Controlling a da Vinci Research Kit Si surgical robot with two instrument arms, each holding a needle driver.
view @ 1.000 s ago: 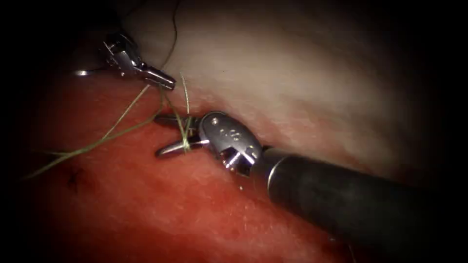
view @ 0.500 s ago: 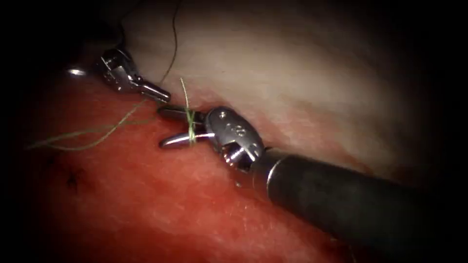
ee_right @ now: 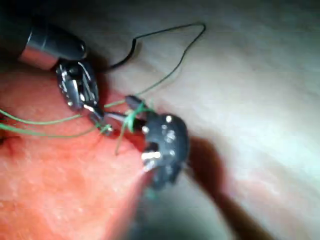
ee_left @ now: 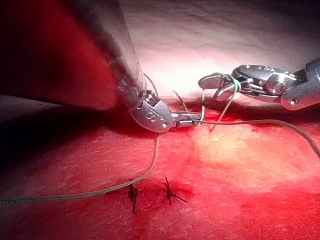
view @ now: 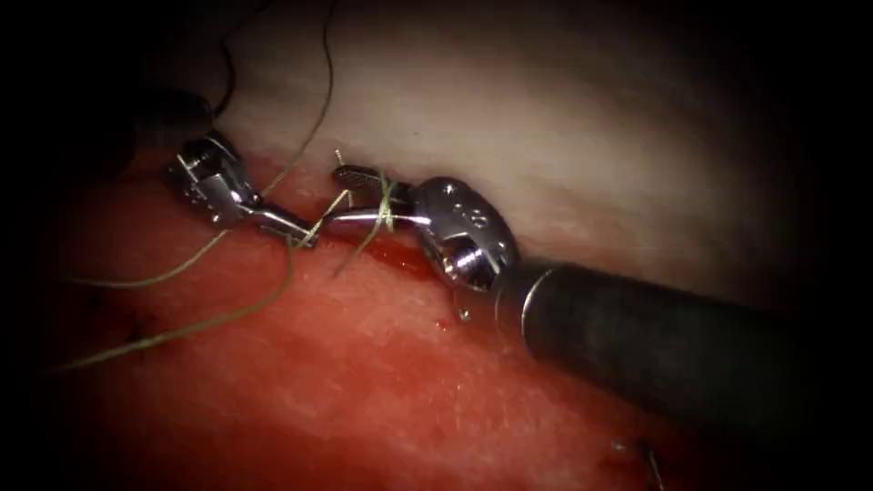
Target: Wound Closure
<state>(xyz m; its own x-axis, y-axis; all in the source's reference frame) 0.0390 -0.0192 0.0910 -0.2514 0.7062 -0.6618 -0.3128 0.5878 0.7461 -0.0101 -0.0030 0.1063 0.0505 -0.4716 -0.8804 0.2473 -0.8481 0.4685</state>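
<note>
My left tool [view: 293, 225] comes in from the upper left with its jaws shut on the green thread [view: 227, 314], right at the tip of the right tool's lower jaw. My right tool [view: 344, 195] lies over the cut [view: 393, 252] with its jaws open and the thread wrapped around them. The left wrist view has the left tool [ee_left: 189, 119] pinching the thread [ee_left: 100, 191] just below the looped right tool [ee_left: 216, 86]. In the right wrist view the right tool [ee_right: 124, 111] carries the green loop beside the left tool [ee_right: 102, 126]. Neither tool holds the needle.
Two tied stitches with short dark ends [ee_left: 132, 194] [ee_left: 172, 192] sit in the red tissue [view: 382, 391] near the left tool. A dark strand of thread [view: 323, 73] curls over the pale tissue [view: 564, 118]. Red fluid pools along the cut.
The right tool rose up and to the right with the thread still wrapped on its open jaws. The left tool dropped down, to the right tool's jaw tips.
</note>
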